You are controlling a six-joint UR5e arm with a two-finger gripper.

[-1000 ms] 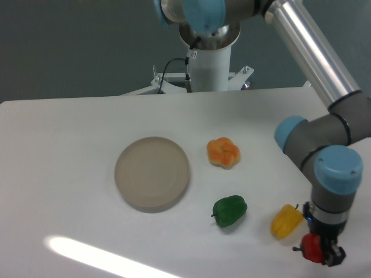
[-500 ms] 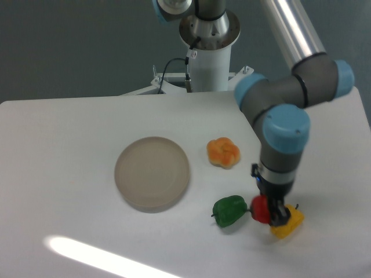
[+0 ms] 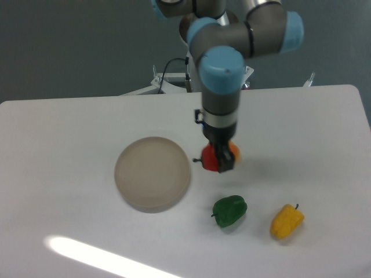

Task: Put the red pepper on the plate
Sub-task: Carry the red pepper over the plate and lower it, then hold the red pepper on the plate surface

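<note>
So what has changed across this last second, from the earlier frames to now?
The gripper, shut on the red pepper, has carried it from the table's near right corner leftward and away from the camera, past the yellow pepper and green pepper. It now hangs in front of the orange pepper, just right of the plate. The plate and the other three peppers have not moved.

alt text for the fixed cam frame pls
A robot arm's gripper holds a red pepper just right of a round beige plate on a white table. An orange pepper sits behind the gripper; green and yellow peppers lie nearer the camera.
</note>
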